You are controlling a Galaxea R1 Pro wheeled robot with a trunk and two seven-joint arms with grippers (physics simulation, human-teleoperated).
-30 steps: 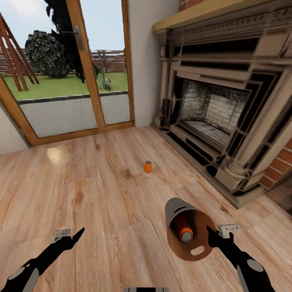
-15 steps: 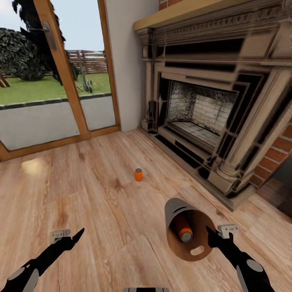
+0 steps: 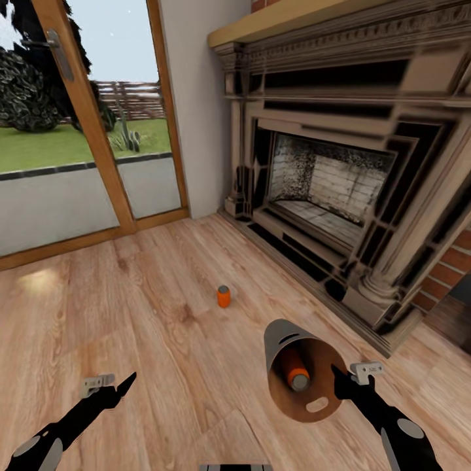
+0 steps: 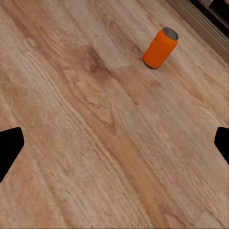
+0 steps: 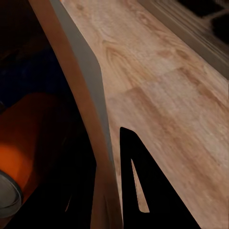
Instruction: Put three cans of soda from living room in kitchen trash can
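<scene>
The right tool [image 3: 340,383] is clamped on the rim of the tash can [image 3: 281,340], one dark finger [image 5: 136,183] lying outside the grey wall while the other is hidden inside the tan-brown interior. The right arm [image 3: 392,432] reaches up from the lower right corner of the head view, forearm angled inward toward the bin, which it holds tilted with the mouth facing the camera. An orange can of soda [image 3: 296,370] with a grey metal top lies inside the tash can, near the lower wall; the right wrist view shows it too, close against the inner wall, with something dark blue behind it that is too dim to identify.

The left tool [image 3: 118,387] hangs free with its jaws spread and nothing between them. The left arm [image 3: 62,428] stretches from the lower left corner, forearm slanting up and inward, the tool hovering above the wood floor [image 3: 150,314].

A second orange can of soda [image 3: 224,296] stands upright on the floor, ahead of both tools and well apart from them, between the left tool's line and the fireplace [image 3: 327,176]. A glass door [image 3: 78,131] with a wooden frame stands to the fireplace's left.
</scene>
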